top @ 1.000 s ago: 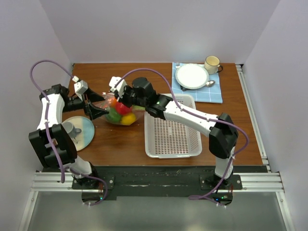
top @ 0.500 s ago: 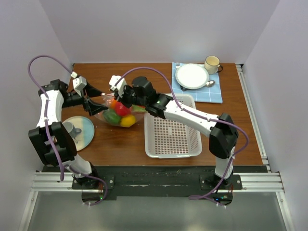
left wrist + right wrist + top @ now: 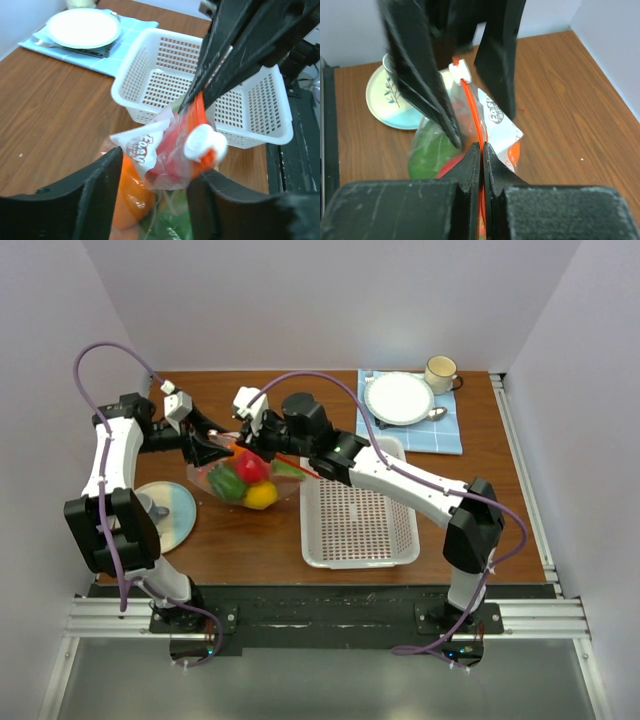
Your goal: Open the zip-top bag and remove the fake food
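Wrist views alone show right gripper (image 3: pixel 481 150) pinching zip-top bag (image 3: pixel 496 125), left gripper (image 3: pixel 156 167) agape astride it.

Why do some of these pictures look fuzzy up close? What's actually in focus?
Left wrist view: the zip-top bag and the left gripper sit very close and look soft, while the white basket behind is crisper. Right wrist view: the right gripper fills the bottom as a dark, fuzzy mass; the saucer beyond is clearer. Top view: evenly lit and sharp, with only faint shadows.
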Controlling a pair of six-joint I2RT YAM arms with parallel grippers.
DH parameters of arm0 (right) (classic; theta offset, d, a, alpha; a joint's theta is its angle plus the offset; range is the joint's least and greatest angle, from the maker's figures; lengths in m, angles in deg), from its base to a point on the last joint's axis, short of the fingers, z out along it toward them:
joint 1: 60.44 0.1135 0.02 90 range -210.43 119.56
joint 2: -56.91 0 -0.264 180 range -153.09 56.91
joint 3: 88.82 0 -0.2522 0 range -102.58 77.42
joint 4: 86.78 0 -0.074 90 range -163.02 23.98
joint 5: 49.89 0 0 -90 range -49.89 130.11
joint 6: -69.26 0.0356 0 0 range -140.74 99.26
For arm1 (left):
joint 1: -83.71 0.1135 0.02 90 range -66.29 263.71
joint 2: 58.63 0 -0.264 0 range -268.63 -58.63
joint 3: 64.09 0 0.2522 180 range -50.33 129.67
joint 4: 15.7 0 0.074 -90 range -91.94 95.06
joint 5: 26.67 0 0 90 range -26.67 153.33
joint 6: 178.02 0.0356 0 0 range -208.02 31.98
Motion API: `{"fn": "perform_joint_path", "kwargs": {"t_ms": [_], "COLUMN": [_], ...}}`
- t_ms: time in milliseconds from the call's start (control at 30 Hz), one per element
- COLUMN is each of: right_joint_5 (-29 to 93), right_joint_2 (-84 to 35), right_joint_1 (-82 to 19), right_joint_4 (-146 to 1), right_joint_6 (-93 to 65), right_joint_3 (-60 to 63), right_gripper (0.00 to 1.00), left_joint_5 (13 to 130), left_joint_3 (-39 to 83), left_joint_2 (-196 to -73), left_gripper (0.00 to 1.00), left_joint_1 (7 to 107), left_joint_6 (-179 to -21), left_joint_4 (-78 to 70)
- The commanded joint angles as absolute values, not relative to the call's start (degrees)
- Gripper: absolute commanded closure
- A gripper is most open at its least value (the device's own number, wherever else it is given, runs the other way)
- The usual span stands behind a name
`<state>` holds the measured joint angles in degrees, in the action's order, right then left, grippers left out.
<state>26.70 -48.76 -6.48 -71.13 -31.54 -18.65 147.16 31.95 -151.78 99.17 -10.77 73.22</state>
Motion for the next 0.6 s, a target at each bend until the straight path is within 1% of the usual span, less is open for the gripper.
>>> {"fn": "perform_joint_path", "kwargs": {"t_ms": [0,33,67,133,233,333,433,500,533,567], "right_joint_5": [24.82,24.91,24.91,25.26,26.74,27.98,27.55,26.23,25.97,24.75], "right_joint_2": [-43.38,-43.11,-42.85,-42.15,-40.83,-38.64,-37.49,-37.40,-37.57,-38.36], "right_joint_1": [-7.08,-7.09,-7.26,-7.52,-8.23,-9.11,-9.46,-9.37,-9.37,-9.37], "right_joint_4": [-76.71,-76.71,-77.06,-77.50,-79.07,-82.84,-84.61,-85.58,-85.93,-86.37], "right_joint_6": [-29.53,-29.53,-29.44,-29.00,-28.38,-27.94,-27.85,-28.38,-28.73,-28.73], "right_joint_3": [-18.38,-18.03,-17.68,-15.92,-11.89,-6.17,-2.74,-2.90,-3.34,-3.96], "right_gripper": [1.00,1.00,1.00,1.00,1.00,0.96,0.85,0.70,0.60,0.45], "left_joint_5": [160.71,160.80,160.36,160.36,160.27,159.39,157.64,156.41,156.06,155.18], "left_joint_3": [34.39,34.66,35.44,35.97,36.85,37.38,37.29,36.77,36.42,35.46], "left_joint_2": [-152.76,-152.68,-152.67,-152.33,-152.06,-151.36,-150.48,-149.95,-149.43,-149.07], "left_gripper": [0.53,0.73,0.85,0.99,1.00,0.99,0.99,0.98,0.98,0.98], "left_joint_1": [97.51,97.51,97.60,97.77,98.04,98.04,97.95,97.69,97.51,97.34], "left_joint_6": [-9.45,-9.62,-9.71,-10.42,-11.64,-12.26,-12.52,-12.70,-12.70,-12.61], "left_joint_4": [73.56,73.47,73.47,73.47,73.47,73.47,73.47,73.47,73.47,73.56]}}
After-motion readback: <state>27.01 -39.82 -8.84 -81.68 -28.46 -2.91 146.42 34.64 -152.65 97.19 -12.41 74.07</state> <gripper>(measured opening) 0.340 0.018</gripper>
